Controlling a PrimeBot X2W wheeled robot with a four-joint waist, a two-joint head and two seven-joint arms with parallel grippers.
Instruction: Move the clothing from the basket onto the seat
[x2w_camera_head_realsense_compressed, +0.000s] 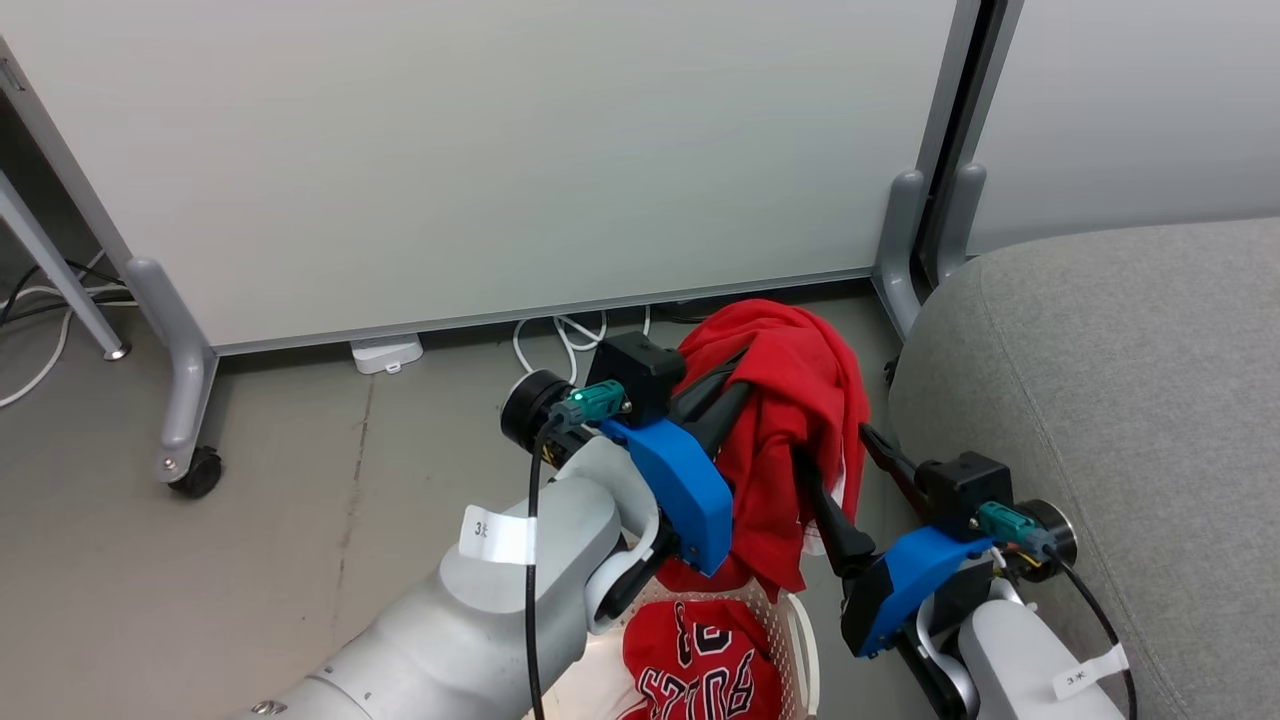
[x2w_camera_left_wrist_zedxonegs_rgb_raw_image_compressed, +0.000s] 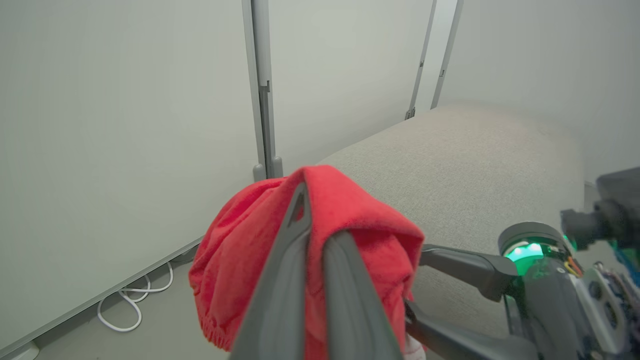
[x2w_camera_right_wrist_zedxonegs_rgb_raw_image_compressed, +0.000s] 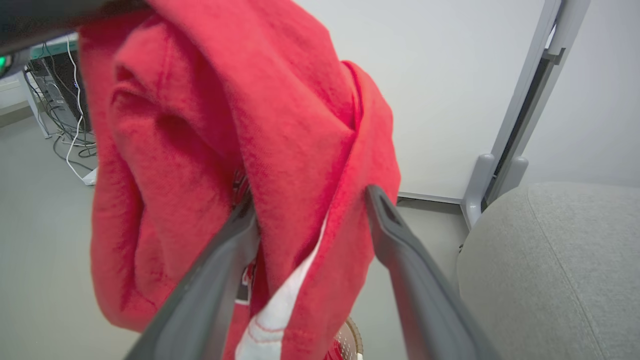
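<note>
Leftmost, a black castor (x2w_camera_head_realsense_compressed: 195, 470) carries the leg of a white partition panel (x2w_camera_head_realsense_compressed: 500, 150) on a bare grey floor (x2w_camera_head_realsense_compressed: 300, 520); a second panel stands further right, so two are in sight. Under the panel's edge lie a small white box (x2w_camera_head_realsense_compressed: 385, 353) and looped white cables (x2w_camera_head_realsense_compressed: 570, 335). A white tag (x2w_camera_head_realsense_compressed: 497, 535) on the left forearm begins with "3", the next mark too small to read. The left hand (x2w_camera_head_realsense_compressed: 735, 395) is clamped together on a red shirt (x2w_camera_head_realsense_compressed: 790, 380), which hangs bunched above the one basket (x2w_camera_head_realsense_compressed: 775, 610). A second red garment, a jersey (x2w_camera_head_realsense_compressed: 700, 660), lies inside it, its black-and-white lettering upside down to the head camera and partly cut off. The right hand (x2w_camera_head_realsense_compressed: 832, 443) has its fingers spread wide apart, a hanging fold of shirt between them. Its forearm tag (x2w_camera_head_realsense_compressed: 1090, 672) likewise starts with "3". Rightmost, the grey fabric seat (x2w_camera_head_realsense_compressed: 1120, 400), with one stitched seam, stands just beside the basket.
</note>
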